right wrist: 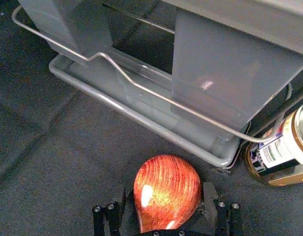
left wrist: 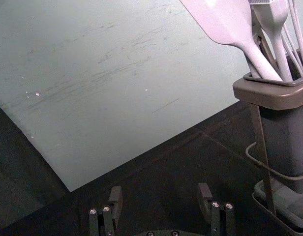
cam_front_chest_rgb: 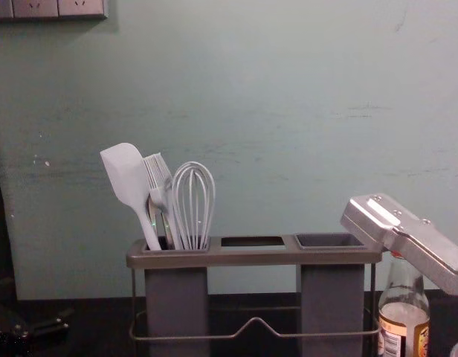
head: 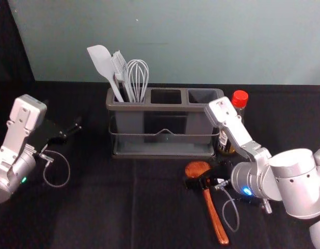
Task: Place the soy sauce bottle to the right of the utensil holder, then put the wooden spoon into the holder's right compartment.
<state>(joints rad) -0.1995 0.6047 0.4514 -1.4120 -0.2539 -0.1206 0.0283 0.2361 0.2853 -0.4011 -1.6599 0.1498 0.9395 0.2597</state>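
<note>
Just beside the right end of the grey, three-compartment utensil holder [head: 165, 107], the red-capped glass soy sauce bottle [head: 240, 99] is stood upright; the first placement is judged complete. The reddish-brown wooden spoon [head: 214, 218] is laid on the black cloth [head: 97, 207] before the holder, its rounded bowl toward it. The bowl end is straddled by the right gripper [right wrist: 166, 191], whose fingers are parted wider than the wood, with nothing clasped. This end is presumably chosen so that the handle can be lowered first into the right compartment [head: 203, 96], as is done with the pale whisk [head: 137, 78] in the left one. Closure is probably required next; smooth, curved wood may slip if pinched off-centre. Left of the holder, the left gripper [left wrist: 160, 188] is parked, empty, its fingers spread.
</note>
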